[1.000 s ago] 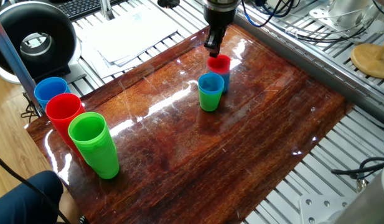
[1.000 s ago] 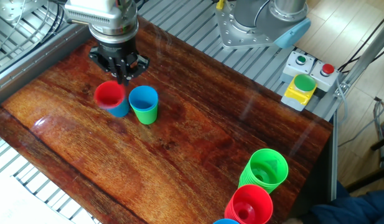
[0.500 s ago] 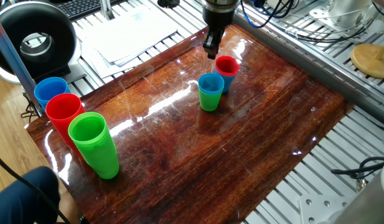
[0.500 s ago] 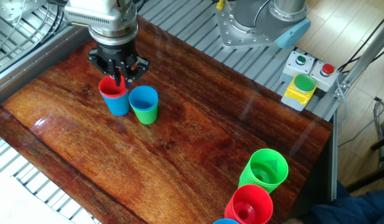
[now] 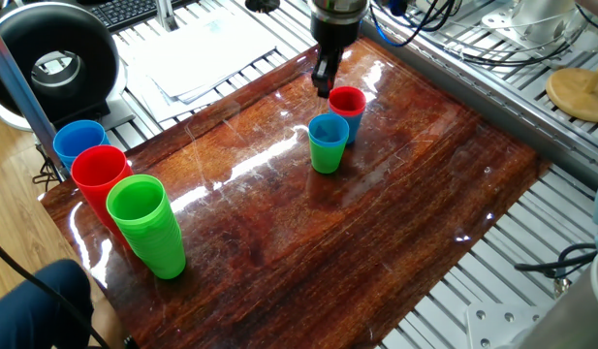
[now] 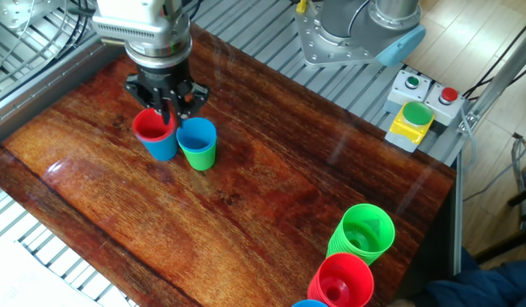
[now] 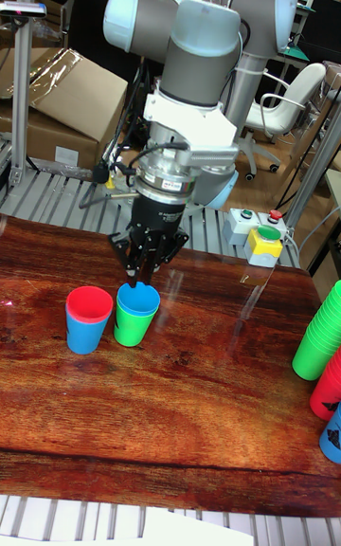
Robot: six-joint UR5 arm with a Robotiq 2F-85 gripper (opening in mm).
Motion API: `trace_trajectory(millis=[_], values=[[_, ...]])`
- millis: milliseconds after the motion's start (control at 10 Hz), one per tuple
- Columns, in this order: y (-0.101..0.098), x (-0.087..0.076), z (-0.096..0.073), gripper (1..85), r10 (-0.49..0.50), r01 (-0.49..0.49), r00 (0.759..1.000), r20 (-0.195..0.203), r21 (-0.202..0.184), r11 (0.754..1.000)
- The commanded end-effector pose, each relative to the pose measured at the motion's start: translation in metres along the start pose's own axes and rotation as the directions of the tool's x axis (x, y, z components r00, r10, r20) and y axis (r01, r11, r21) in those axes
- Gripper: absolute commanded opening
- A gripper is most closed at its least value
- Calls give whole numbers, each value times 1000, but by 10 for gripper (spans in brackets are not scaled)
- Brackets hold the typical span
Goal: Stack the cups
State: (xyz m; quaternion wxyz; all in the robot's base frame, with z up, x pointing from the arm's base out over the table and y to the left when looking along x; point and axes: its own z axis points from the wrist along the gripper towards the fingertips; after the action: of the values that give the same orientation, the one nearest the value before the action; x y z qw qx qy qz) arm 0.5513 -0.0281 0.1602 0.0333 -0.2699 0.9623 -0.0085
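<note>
A red cup [image 5: 347, 100] sits nested in a blue cup [image 5: 349, 128] near the table's far side; the same pair shows as red [image 6: 152, 126] in blue [image 6: 162, 147] and as red [image 7: 89, 303] in blue [image 7: 85, 336]. Right beside it a blue cup [image 5: 329, 130] sits nested in a green cup [image 5: 326, 159], [image 6: 199, 157], [image 7: 131, 328]. My gripper [image 5: 323, 87] hangs just behind the two pairs, tips [image 6: 167, 118] by the red rim. In the tall view the gripper [image 7: 142, 279] is apart from the red cup. Its fingers are partly open, with a visible gap between them.
Big stacks of cups stand at the table's corner: green ribbed [image 5: 148, 226], red [image 5: 99, 174], blue [image 5: 78, 141]. A button box [image 6: 412, 119] sits on the table's rim. Papers [image 5: 206, 53] and a round black device [image 5: 56, 58] lie beyond the wooden table [image 5: 308, 252].
The red cup went from held tilted just above the blue cup to sitting nested in it. The gripper has shifted slightly and its tips have come away from the cup's mouth.
</note>
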Motion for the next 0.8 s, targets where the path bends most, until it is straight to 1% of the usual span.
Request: trace_trajectory(millis=[0,100,200,300,400,500,600,700], values=[[17,-18,19,293,-62,64,997,38,-54,996],[27,-22,25,307,-31,33,999,41,-63,997],[36,-22,33,303,-2,4,999,41,-57,998],[43,-19,40,303,10,-8,999,45,-51,999],[47,-13,43,303,18,-16,999,49,-52,999],[51,-8,41,303,25,-22,998,54,-58,998],[60,-1,38,307,47,-44,998,46,-73,996],[63,3,38,307,56,-53,997,44,-64,997]])
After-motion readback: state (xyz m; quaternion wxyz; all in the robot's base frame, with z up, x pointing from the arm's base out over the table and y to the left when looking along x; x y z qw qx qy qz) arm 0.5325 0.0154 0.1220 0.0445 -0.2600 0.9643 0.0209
